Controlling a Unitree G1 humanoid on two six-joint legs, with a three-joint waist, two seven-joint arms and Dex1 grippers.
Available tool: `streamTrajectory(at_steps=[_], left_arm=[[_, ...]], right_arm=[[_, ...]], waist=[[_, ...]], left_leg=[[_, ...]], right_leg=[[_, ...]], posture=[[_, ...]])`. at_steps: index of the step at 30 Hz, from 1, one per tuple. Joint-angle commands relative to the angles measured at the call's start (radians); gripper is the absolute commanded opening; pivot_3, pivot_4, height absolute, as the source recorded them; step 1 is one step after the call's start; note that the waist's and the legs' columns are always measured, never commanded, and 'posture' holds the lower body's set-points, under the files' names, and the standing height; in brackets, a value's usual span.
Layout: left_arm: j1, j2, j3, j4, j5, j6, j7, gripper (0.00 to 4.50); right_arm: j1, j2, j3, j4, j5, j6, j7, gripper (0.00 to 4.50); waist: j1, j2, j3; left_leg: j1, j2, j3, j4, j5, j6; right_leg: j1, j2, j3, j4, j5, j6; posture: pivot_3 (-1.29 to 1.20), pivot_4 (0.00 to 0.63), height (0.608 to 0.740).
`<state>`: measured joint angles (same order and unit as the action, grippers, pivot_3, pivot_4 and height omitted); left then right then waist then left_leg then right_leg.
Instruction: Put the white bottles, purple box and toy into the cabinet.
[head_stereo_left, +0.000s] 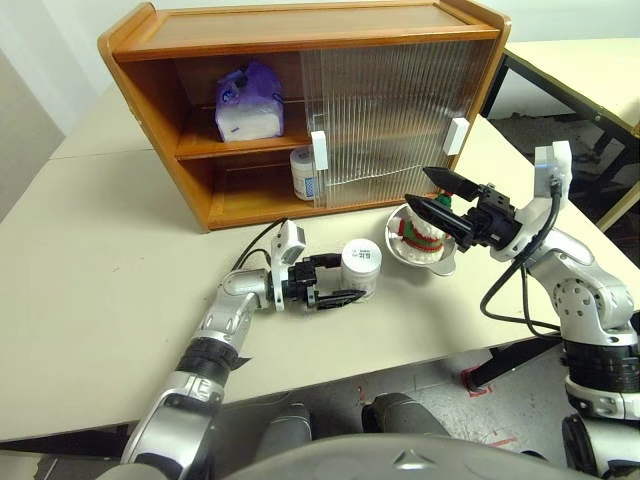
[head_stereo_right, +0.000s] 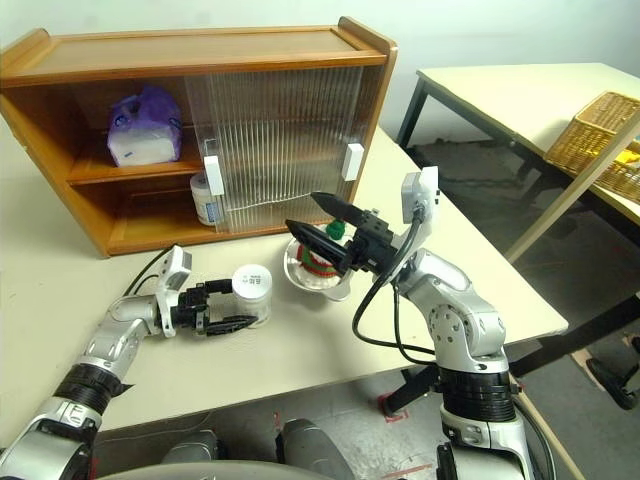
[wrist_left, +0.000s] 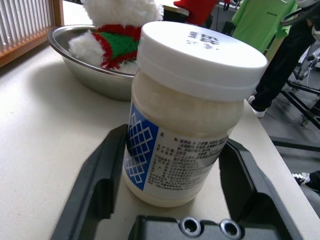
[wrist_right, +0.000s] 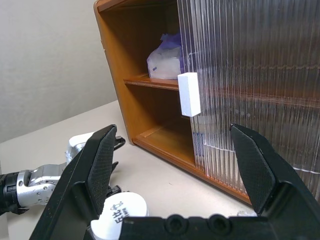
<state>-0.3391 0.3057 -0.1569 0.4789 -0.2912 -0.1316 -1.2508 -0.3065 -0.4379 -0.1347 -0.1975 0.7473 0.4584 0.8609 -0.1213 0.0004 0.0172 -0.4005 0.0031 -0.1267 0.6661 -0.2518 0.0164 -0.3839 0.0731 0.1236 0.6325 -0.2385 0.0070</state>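
The left gripper's (head_stereo_left: 340, 285) jaws stand one on each side of a white bottle (head_stereo_left: 361, 268) on the desk (head_stereo_left: 90, 290). The left wrist view shows each jaw against the bottle's wall, so they grip it.

In the open left half of the cabinet (head_stereo_left: 300, 30), the purple box (head_stereo_left: 248, 103) already lies on the middle shelf. The other white bottle (head_stereo_left: 303, 172) stands on the bottom board at about 5 o'clock from the box, half hidden behind the edge of the ribbed sliding door (head_stereo_left: 390, 120).

At 2 o'clock from the gripped bottle, the toy (head_stereo_left: 422, 230) sits in a steel bowl (head_stereo_left: 420, 256) on the desk. The right gripper (head_stereo_left: 430, 195) hangs over the bowl, jaws spread wide and empty.

My reading: two of four items are stowed; this bottle and the toy remain.
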Motion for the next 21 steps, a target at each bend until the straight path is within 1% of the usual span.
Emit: streamTrajectory(at_steps=[1, 6, 10, 16, 21], left_arm=[[-0.015, -0.004, 0.007, 0.011, 0.007, -0.005, 0.011, 3.06], [-0.013, 0.006, 0.033, -0.007, -0.003, 0.0, 0.044, 3.06], [0.009, 0.024, 0.086, -0.063, -0.025, 0.011, 0.104, 3.06], [0.052, 0.053, 0.131, -0.153, -0.036, 0.043, 0.176, 3.06], [0.061, 0.058, 0.182, -0.173, -0.054, 0.084, 0.255, 3.06]], right_arm=[[0.004, -0.005, -0.005, -0.015, -0.001, -0.003, 0.0, 4.5], [0.003, -0.001, 0.001, -0.011, -0.004, -0.006, 0.002, 4.5], [-0.002, 0.008, 0.011, -0.003, -0.008, -0.01, 0.008, 4.5], [-0.014, 0.019, 0.023, 0.019, -0.016, -0.018, 0.026, 4.5], [-0.023, 0.029, 0.03, 0.035, -0.023, -0.026, 0.038, 4.5]], waist=[[0.0, 0.0, 0.0], [-0.001, 0.0, 0.0], [-0.003, 0.0, 0.0], [-0.001, 0.0, 0.0], [0.006, 0.0, 0.0]], left_leg=[[0.0, 0.0, 0.0, 0.0, 0.0, 0.0], [0.0, 0.0, 0.0, 0.0, 0.0, 0.0], [0.0, 0.0, 0.0, 0.0, 0.0, 0.0], [0.0, 0.0, 0.0, 0.0, 0.0, 0.0], [0.0, 0.0, 0.0, 0.0, 0.0, 0.0]], right_leg=[[0.0, 0.0, 0.0, 0.0, 0.0, 0.0], [0.0, 0.0, 0.0, 0.0, 0.001, 0.001], [0.0, 0.0, 0.0, 0.0, 0.001, 0.002], [0.0, 0.001, 0.0, 0.0, 0.0, 0.004], [0.0, 0.001, 0.0, 0.0, 0.001, 0.003]], posture=[[-0.21, 0.027, 0.74], [-0.2, 0.027, 0.74], [-0.19, 0.024, 0.74], [-0.16, 0.021, 0.74], [-0.15, 0.016, 0.74]])
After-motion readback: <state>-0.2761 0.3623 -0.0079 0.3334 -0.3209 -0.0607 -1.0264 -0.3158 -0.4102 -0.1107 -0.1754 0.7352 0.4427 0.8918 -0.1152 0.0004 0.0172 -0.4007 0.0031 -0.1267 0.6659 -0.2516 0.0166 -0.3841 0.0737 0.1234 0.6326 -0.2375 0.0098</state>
